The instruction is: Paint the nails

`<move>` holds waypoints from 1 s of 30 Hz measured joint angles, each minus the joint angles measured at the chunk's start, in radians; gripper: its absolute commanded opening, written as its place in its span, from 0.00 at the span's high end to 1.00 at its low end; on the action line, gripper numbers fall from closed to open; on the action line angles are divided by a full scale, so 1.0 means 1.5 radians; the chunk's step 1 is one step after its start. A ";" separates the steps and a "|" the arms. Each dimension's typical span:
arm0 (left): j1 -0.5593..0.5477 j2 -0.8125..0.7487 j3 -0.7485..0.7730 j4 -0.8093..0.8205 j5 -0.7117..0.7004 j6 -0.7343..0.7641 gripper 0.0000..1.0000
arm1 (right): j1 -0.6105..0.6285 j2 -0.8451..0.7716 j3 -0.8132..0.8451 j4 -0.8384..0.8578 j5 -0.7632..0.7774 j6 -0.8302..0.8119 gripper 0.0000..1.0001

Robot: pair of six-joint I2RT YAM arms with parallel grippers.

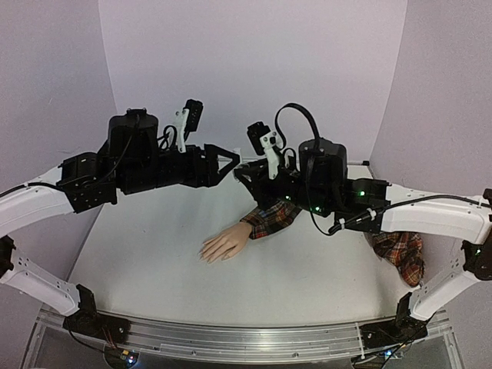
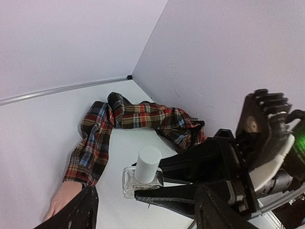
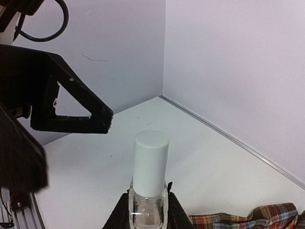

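The pale mannequin hand (image 1: 227, 242) lies palm down on the white table, fingers pointing left; its nails (image 1: 206, 252) are too small to make out. It ends a red plaid sleeve (image 1: 273, 217). My right gripper (image 3: 148, 217) is shut on the glass body of a small clear bottle (image 3: 149, 205) with a white cap (image 3: 151, 162), held in the air above the sleeve. My left gripper (image 2: 143, 214) is open; its fingers (image 2: 78, 212) stand either side of the cap (image 2: 147, 164), a little short of it. The two grippers face each other in the top view, left (image 1: 231, 163) and right (image 1: 247, 169).
The sleeve (image 2: 119, 119) runs back to the right wall and bunches there (image 1: 401, 252). The mannequin hand's wrist also shows in the left wrist view (image 2: 62, 198). Pale walls enclose the table on three sides. A metal rail (image 1: 231, 342) runs along the near edge.
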 measured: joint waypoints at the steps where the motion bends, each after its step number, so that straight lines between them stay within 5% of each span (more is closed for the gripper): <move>1: 0.000 0.006 0.000 -0.001 -0.007 -0.002 0.39 | 0.003 0.004 0.006 -0.007 0.013 -0.001 1.00; 14: 0.000 0.039 0.015 0.003 -0.050 -0.007 0.49 | 0.018 0.029 0.045 -0.041 0.052 -0.013 1.00; 30: 0.000 0.063 0.040 0.008 -0.048 -0.005 0.78 | 0.028 0.036 0.065 -0.056 0.049 -0.020 1.00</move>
